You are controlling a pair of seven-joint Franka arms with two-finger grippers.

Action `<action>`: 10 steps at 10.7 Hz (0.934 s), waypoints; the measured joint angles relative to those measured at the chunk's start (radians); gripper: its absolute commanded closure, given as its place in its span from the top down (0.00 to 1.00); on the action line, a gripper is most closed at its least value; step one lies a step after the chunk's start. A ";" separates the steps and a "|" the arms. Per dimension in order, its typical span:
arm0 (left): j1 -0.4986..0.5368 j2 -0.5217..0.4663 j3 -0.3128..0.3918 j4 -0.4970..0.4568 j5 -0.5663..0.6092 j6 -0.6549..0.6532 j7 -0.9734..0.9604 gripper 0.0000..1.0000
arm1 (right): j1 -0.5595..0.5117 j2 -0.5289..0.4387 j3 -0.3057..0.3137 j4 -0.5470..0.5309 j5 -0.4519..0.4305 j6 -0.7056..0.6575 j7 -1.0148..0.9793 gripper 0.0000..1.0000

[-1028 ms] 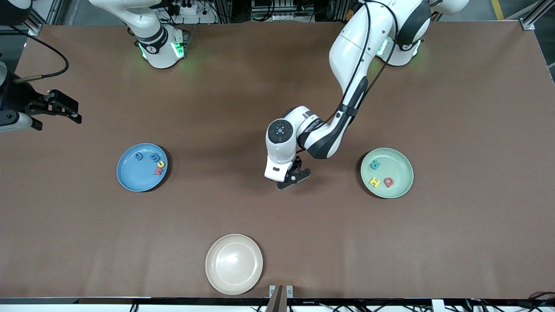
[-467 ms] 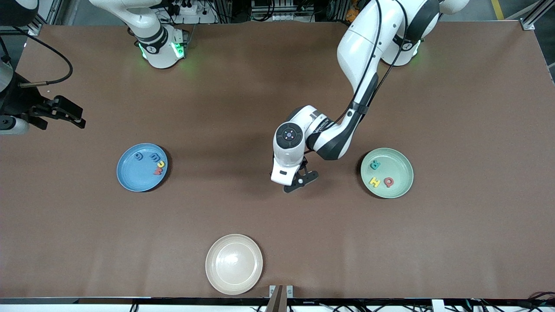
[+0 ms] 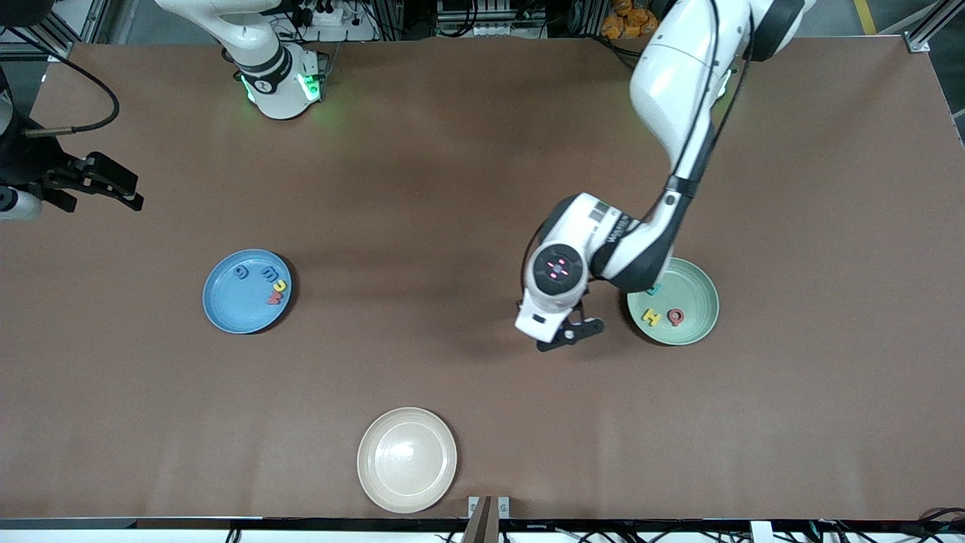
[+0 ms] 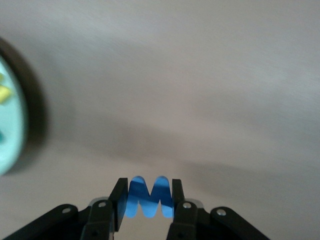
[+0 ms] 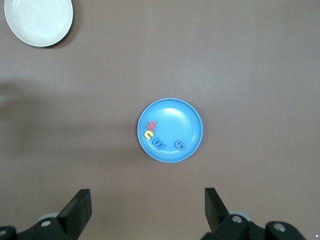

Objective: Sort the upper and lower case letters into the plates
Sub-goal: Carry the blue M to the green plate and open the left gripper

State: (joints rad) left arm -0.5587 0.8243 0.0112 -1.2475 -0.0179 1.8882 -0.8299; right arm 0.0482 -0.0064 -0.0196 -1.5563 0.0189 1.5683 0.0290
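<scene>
My left gripper [image 3: 571,335] is shut on a blue W-shaped letter [image 4: 140,201] and hangs over bare table just beside the pale green plate [image 3: 695,294]. That plate also shows in the left wrist view [image 4: 11,127]. On it lie a yellow H [image 3: 651,317] and a red Q [image 3: 675,317]; a teal letter [image 3: 654,289] peeks out from under the arm. The blue plate [image 3: 230,302] toward the right arm's end holds several letters, seen too in the right wrist view [image 5: 187,125]. My right gripper [image 3: 113,188] waits open, high over that end of the table.
A cream plate [image 3: 407,460] with nothing on it sits near the table's front edge, nearer to the camera than both other plates. It shows in the right wrist view as well [image 5: 38,20]. Brown table surface lies between the plates.
The left arm has carried the blue letter from mid-table toward the pale green plate, and now covers part of that plate. The right gripper has shifted only slightly.
</scene>
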 measured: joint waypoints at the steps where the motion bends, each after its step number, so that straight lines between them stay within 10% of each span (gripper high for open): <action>1: 0.037 -0.008 0.001 -0.009 0.000 -0.011 0.056 0.04 | 0.000 -0.002 0.003 0.002 0.000 0.000 0.000 1.00; 5: 0.185 -0.064 0.007 -0.125 0.017 -0.017 0.299 0.04 | -0.003 -0.006 0.004 0.004 -0.001 -0.010 0.002 1.00; 9: 0.303 -0.268 0.008 -0.435 0.038 0.073 0.467 0.08 | -0.012 -0.017 0.003 0.005 -0.001 -0.025 0.003 1.00; 10: 0.324 -0.300 0.008 -0.494 0.039 0.102 0.481 0.45 | -0.013 -0.017 0.003 0.005 -0.001 -0.027 0.003 1.00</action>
State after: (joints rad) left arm -0.2349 0.5244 0.0193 -1.7417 0.0213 1.9898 -0.3488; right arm 0.0349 -0.0239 -0.0166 -1.5518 0.0175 1.5416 0.0319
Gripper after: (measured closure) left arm 0.604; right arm 0.000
